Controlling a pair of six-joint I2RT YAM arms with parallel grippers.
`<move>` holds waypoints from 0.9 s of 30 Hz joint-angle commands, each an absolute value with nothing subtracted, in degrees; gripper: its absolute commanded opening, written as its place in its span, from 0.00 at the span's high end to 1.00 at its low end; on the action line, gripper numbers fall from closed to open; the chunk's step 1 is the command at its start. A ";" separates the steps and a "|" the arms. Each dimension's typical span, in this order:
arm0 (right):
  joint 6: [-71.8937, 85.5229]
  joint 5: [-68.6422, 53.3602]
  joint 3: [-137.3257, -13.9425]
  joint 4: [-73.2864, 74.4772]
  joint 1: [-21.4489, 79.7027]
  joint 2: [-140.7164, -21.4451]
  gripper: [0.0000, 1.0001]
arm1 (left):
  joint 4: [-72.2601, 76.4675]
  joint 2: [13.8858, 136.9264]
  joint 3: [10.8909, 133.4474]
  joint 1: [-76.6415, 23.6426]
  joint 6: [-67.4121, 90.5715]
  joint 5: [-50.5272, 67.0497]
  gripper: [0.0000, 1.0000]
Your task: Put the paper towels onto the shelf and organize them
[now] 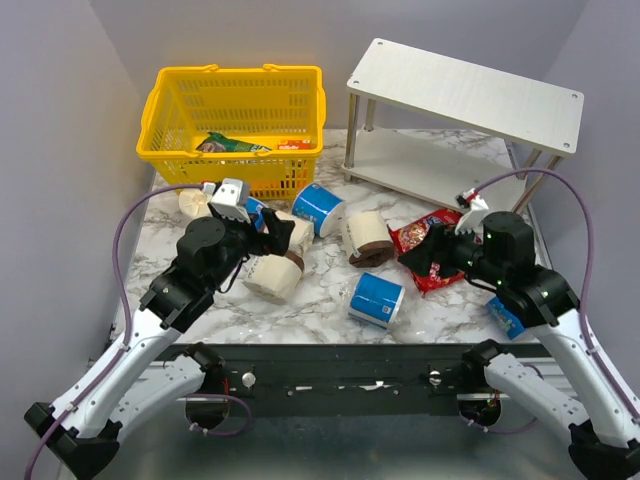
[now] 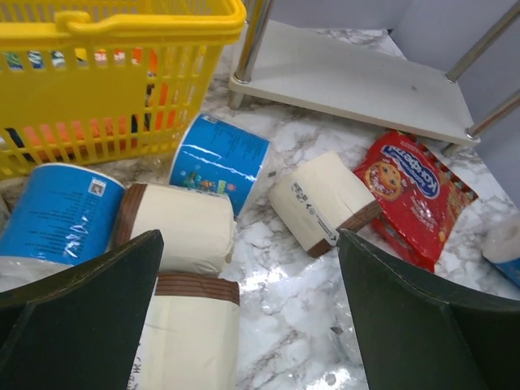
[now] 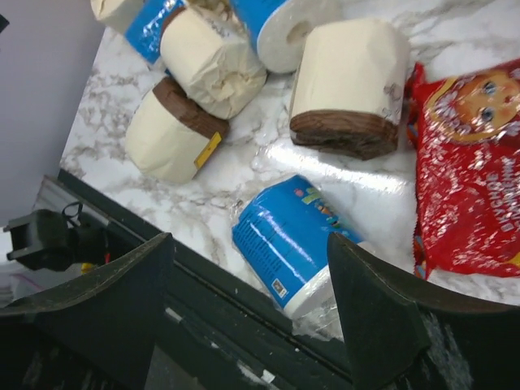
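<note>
Left pincer (image 2: 252,318) and right pincer (image 3: 253,318) gape wide, nothing held. All rolls lie on the marble tabletop (image 1: 320,300), none on the white two-tier shelf (image 1: 465,95).

Left: straddle the cream brown-banded paper towel roll (image 2: 175,229) mid-barrel.

Right: same on the blue-wrapped white roll (image 3: 288,244).

The yellow plastic basket (image 1: 240,72) holds green and red packets (image 1: 228,144).
</note>
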State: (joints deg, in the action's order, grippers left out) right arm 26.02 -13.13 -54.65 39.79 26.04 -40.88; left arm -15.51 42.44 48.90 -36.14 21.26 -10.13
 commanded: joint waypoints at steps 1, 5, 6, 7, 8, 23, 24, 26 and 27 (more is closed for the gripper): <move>25.31 -20.31 -52.83 40.60 28.91 -43.94 0.21 | -19.77 43.41 49.49 -36.39 27.24 3.20 0.02; 26.63 -16.09 -50.10 40.17 29.88 -42.54 0.25 | -18.73 49.72 48.08 -36.82 31.90 14.29 0.04; 26.89 -15.91 -48.88 39.91 29.88 -42.10 0.25 | -17.59 50.70 47.47 -37.61 33.64 15.89 0.05; 27.33 -15.91 -48.43 39.64 29.88 -40.88 0.25 | -14.71 51.50 46.07 -38.05 34.53 16.87 0.05; 28.03 -16.08 -47.91 39.20 29.88 -40.17 0.25 | -13.29 53.07 45.36 -38.67 35.24 18.70 0.05; 28.12 -12.31 -47.19 41.22 29.88 -26.55 0.20 | 14.84 73.72 36.30 -46.49 42.80 24.43 0.03; 28.12 -12.13 -47.37 41.22 29.88 -26.02 0.19 | 16.07 74.44 36.04 -46.84 42.98 24.69 0.03; 28.12 -11.61 -47.72 41.22 29.88 -24.88 0.19 | 18.36 76.37 35.51 -47.11 43.42 24.43 0.04; 28.12 -11.43 -48.07 41.31 29.88 -24.53 0.19 | 19.15 76.99 35.25 -47.37 43.68 24.35 0.04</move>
